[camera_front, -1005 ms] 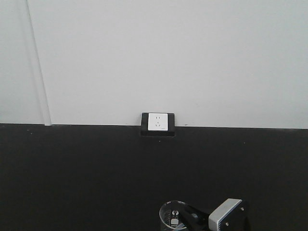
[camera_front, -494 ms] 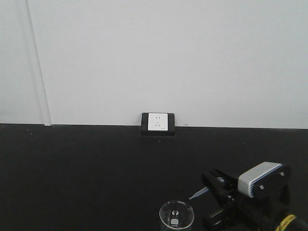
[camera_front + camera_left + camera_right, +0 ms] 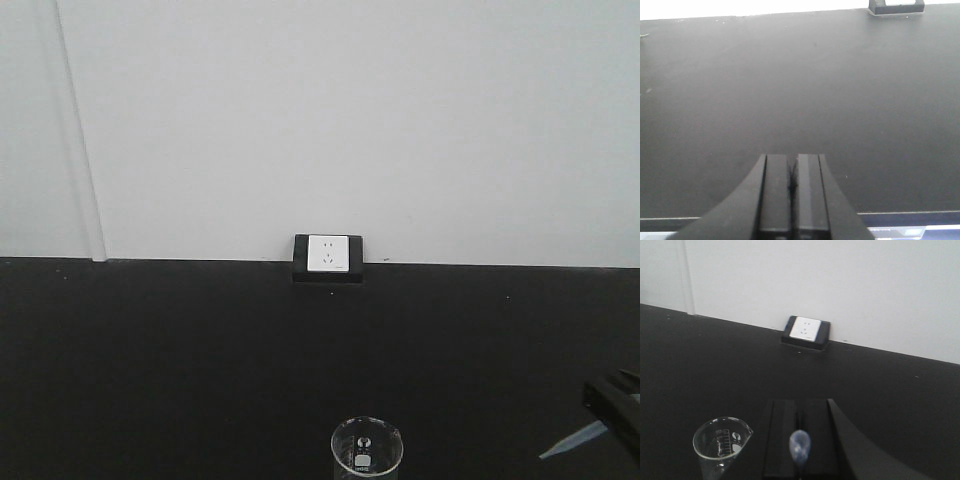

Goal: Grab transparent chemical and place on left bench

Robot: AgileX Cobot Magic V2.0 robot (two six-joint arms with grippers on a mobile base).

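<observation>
The matte black counter [image 3: 180, 360] carries a clear glass beaker [image 3: 366, 455] standing upright on its near part; a white wall socket [image 3: 328, 256] in a black frame sits at its far edge.

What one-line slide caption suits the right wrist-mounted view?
Right wrist view: clear beaker standing on the black counter, left of the right tool and apart from it, wall socket behind.

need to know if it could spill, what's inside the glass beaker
Nothing shows inside the beaker: through its clear wall only the black counter and its printed marks appear. Its base is cut off at the frame edge, so the bottom is unseen.
</observation>
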